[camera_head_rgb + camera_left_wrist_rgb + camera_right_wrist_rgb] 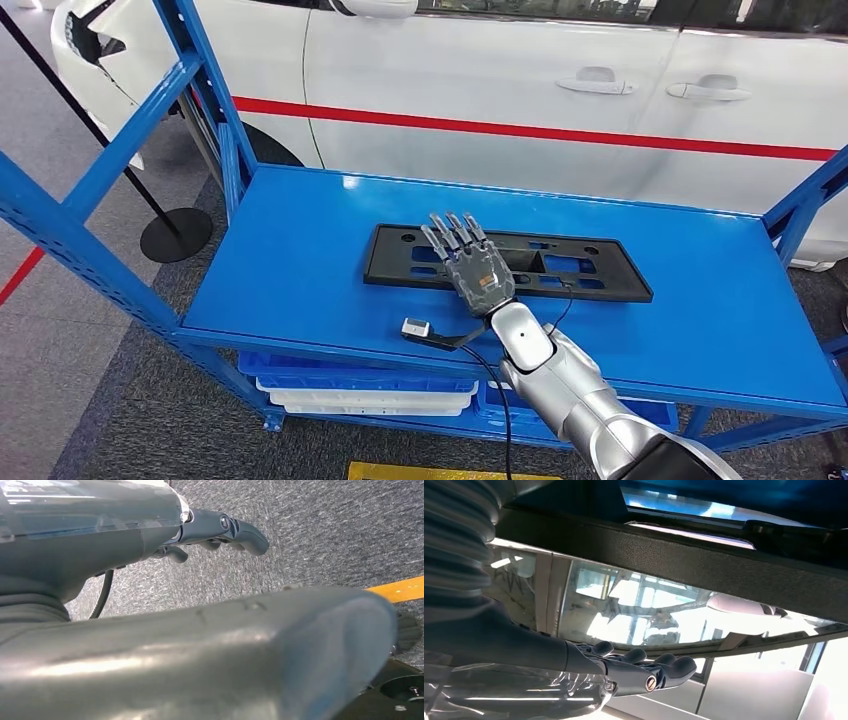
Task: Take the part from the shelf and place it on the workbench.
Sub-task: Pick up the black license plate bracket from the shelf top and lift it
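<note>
Near the middle of the blue shelf (300, 270), toward its front edge: flat black part (590, 275) under right hand (472, 265), fingers straight and apart, palm down. Left hand (220, 530), curled over grey floor, holding nothing, per left wrist view.

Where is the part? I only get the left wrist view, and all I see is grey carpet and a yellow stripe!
Observer: In the head view, the black part lies flat on the blue shelf. It is a long plate with cut-outs.
Operator: Is a hand grabbing it?
Observer: No. The right hand is over the middle of it with its fingers stretched out flat, holding nothing. I can't tell whether it touches.
Operator: What's behind the shelf?
Observer: A white car with a red stripe along its side.
</note>
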Controlling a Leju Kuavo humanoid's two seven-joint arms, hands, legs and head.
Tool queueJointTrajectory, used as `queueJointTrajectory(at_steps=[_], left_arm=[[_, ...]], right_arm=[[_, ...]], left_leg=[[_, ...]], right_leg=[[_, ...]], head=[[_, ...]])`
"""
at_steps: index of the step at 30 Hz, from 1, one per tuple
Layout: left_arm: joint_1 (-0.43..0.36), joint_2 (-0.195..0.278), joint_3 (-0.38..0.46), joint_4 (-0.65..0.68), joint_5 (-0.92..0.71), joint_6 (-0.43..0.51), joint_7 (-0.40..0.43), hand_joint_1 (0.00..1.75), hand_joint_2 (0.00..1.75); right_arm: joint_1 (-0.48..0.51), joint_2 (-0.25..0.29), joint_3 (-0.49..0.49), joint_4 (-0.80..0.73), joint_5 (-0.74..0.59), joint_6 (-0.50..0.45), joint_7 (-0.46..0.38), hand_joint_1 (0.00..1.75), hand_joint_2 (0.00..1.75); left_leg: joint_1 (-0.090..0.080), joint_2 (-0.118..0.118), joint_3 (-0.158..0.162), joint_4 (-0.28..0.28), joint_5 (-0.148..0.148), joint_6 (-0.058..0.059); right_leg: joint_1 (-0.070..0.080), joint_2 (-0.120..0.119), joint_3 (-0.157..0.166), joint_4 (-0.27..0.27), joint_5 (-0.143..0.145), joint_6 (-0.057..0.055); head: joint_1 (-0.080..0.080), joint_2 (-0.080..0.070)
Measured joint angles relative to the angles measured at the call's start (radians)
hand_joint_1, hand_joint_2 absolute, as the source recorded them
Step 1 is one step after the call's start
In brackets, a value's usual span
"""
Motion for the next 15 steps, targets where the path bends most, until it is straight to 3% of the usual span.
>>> queueJointTrajectory(at_steps=[1,2,15], left_arm=[[0.0,0.0,0.0,0.0,0.0,0.0,-0.001,0.0,0.0],[0.0,0.0,0.0,0.0,0.0,0.0,-0.003,0.0,0.0],[0.0,0.0,0.0,0.0,0.0,-0.002,-0.022,0.0,0.0]], right_arm=[[0.0,0.0,0.0,0.001,0.0,0.0,-0.005,1.71,1.75],[-0.001,0.0,0.0,0.003,0.0,0.0,-0.012,1.75,1.75],[0.002,0.008,-0.005,0.034,0.0,0.0,-0.039,1.75,1.75]], left_leg=[[0.0,0.0,0.0,0.0,0.0,0.0],[0.0,0.0,0.0,0.0,0.0,0.0],[0.0,0.0,0.0,0.0,-0.001,0.0]], right_leg=[[0.0,0.0,0.0,0.0,0.0,0.0],[0.0,0.0,0.0,0.0,0.0,0.0],[0.0,0.0,0.0,0.0,0.0,0.0]], head=[[0.0,0.0],[0.0,0.0],[0.0,0.0]])
